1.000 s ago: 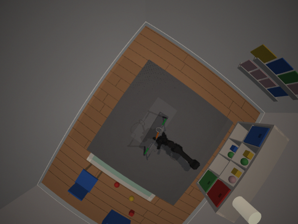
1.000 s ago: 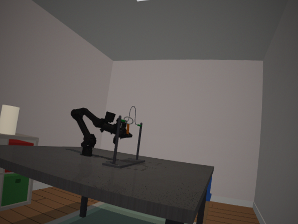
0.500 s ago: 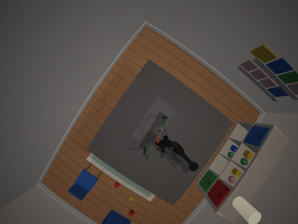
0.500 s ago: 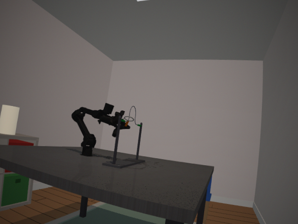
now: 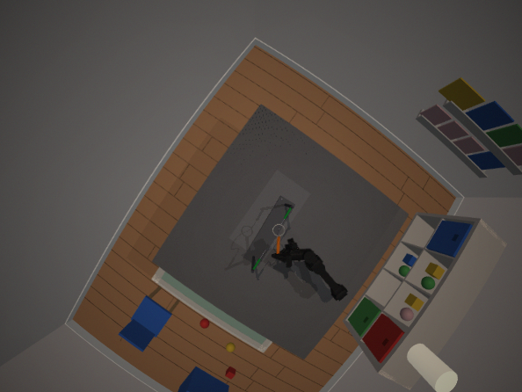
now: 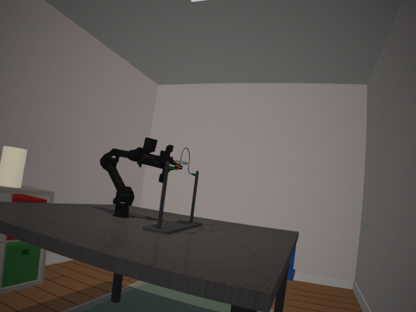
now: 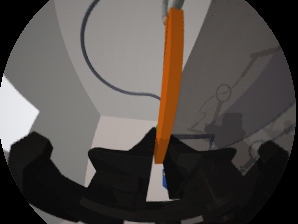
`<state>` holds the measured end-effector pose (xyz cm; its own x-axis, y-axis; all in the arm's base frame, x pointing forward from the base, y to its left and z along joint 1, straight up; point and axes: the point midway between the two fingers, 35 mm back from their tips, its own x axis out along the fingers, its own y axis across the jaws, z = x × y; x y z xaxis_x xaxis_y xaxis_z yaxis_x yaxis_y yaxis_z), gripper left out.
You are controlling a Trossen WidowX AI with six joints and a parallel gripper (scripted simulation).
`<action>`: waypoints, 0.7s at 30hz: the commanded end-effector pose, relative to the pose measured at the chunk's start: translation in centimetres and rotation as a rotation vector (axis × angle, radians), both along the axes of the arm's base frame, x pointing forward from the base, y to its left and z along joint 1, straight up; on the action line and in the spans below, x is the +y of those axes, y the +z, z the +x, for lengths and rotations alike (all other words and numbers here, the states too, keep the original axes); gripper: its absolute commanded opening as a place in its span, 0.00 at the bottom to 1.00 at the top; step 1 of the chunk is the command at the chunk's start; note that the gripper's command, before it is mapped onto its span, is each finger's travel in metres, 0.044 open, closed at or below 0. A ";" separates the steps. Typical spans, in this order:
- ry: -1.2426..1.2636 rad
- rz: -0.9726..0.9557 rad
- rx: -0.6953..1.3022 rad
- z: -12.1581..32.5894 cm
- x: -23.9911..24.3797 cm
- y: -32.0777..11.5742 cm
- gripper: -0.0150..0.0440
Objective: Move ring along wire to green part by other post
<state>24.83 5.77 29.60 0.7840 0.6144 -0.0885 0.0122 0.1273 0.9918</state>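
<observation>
Matt orange handle (image 7: pixel 170 83), thin grey metal-looking wire (image 7: pixel 100 56), speckled dark table (image 6: pixel 210 255), wood-plank floor (image 5: pixel 308 101).

We see a dark grey table (image 6: pixel 210 252) standing on a wood plank floor (image 5: pixel 281 83), with a pale green rug (image 5: pixel 211 308) showing along one of its edges. Beside it stands a white cubby shelf (image 5: pixel 466 281) holding a blue bin (image 5: pixel 449 237), a green bin (image 5: pixel 365 316) and a red bin (image 5: pixel 383 337), plus small balls and blocks in its open cubbies. A cream cylinder (image 5: pixel 431 366) rests on top of the shelf. On the floor lie a red ball (image 5: pixel 204 323), a yellow ball (image 5: pixel 230 347) and a red cube (image 5: pixel 230 373), and blue chairs stand near them.
</observation>
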 end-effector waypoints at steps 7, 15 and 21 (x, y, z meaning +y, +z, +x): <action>0.004 0.062 0.008 -0.1 0.0 2.0 0.00; 0.003 0.017 0.012 -0.1 0.0 2.4 0.00; 0.001 -0.049 0.013 -0.1 0.0 2.2 0.00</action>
